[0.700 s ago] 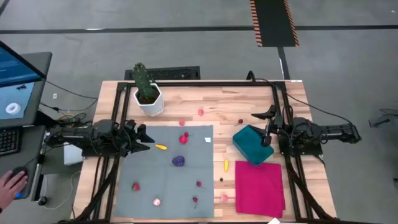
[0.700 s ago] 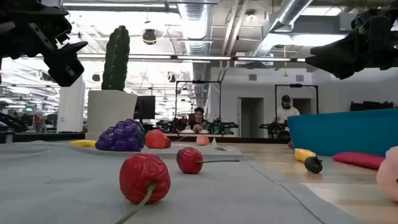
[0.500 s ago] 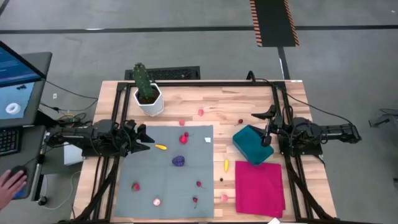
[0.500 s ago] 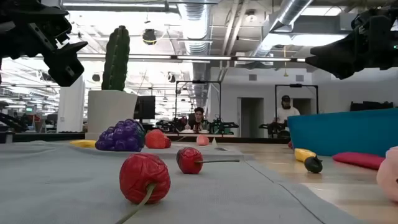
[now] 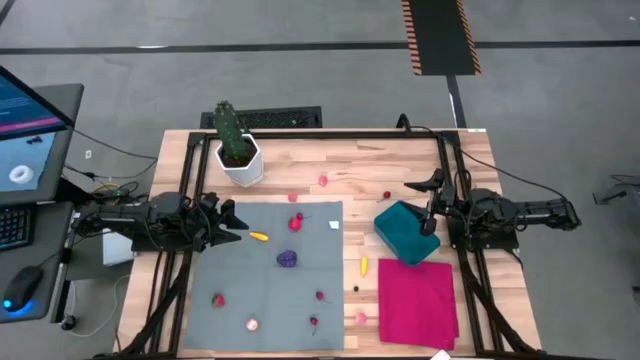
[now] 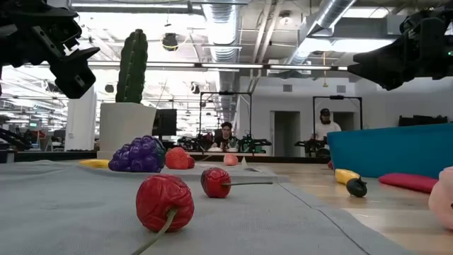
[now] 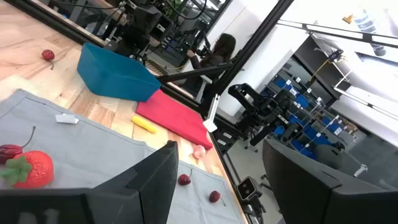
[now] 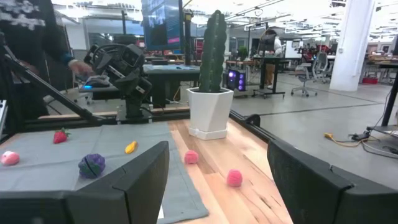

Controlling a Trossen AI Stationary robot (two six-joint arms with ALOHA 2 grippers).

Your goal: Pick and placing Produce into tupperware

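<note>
The teal tub (image 5: 404, 233) stands on the wood at the table's right, just beyond the magenta cloth (image 5: 417, 302); it also shows in the low view (image 6: 389, 150) and the left wrist view (image 7: 115, 73). Small produce is scattered about: purple grapes (image 5: 288, 258), a strawberry (image 5: 296, 223) and a yellow piece (image 5: 259, 237) lie on the grey cloth (image 5: 240, 280), and another yellow piece (image 5: 363, 265) lies on the wood. My left gripper (image 5: 232, 222) hovers open over the grey cloth's left edge. My right gripper (image 5: 430, 216) hovers open above the tub's right rim.
A tall green cactus in a white pot (image 5: 237, 150) stands at the far left corner. More small red and pink pieces (image 5: 323, 180) dot the far wood and the grey cloth's near part (image 5: 252, 324). A dark frame (image 5: 300, 134) borders the table. People sit in the room behind (image 6: 225, 134).
Both arms have kept still and nothing on the table has moved. A person's hand that rested on the mouse beside the table's left side has drawn back out of view.
</note>
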